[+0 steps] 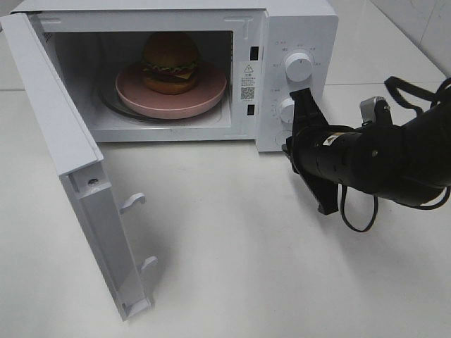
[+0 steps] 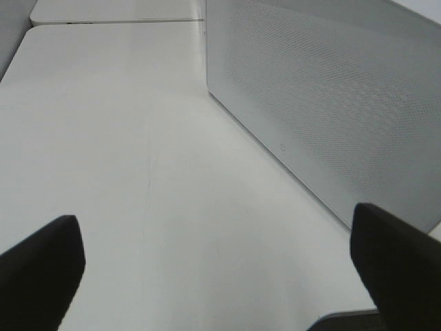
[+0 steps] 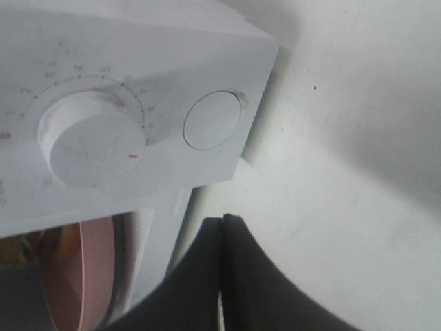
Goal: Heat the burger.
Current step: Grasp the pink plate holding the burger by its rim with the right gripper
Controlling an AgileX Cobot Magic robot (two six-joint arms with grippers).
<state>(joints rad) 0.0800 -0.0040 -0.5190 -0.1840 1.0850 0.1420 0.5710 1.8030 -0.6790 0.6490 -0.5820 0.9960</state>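
Observation:
The burger (image 1: 170,62), with a golden-brown bun, lettuce frill and dark patty, sits on a pink plate (image 1: 206,96) inside the open white microwave (image 1: 296,28). My right gripper (image 1: 289,148) is shut with nothing in it, its tips just in front of the control panel's lower edge, toward its left corner. In the right wrist view the shut gripper (image 3: 222,219) sits below the round button (image 3: 212,119), beside the lower knob (image 3: 91,145), and the plate's edge (image 3: 93,269) shows through the opening. My left gripper (image 2: 215,224) is open over bare table beside the door's perforated outer face (image 2: 331,96), outside the high view.
The microwave door (image 1: 77,176) swings out to the left, reaching far over the white table (image 1: 232,267). The panel carries an upper knob (image 1: 299,67) and a lower knob (image 1: 287,109). The right arm's cable (image 1: 359,218) hangs near the table.

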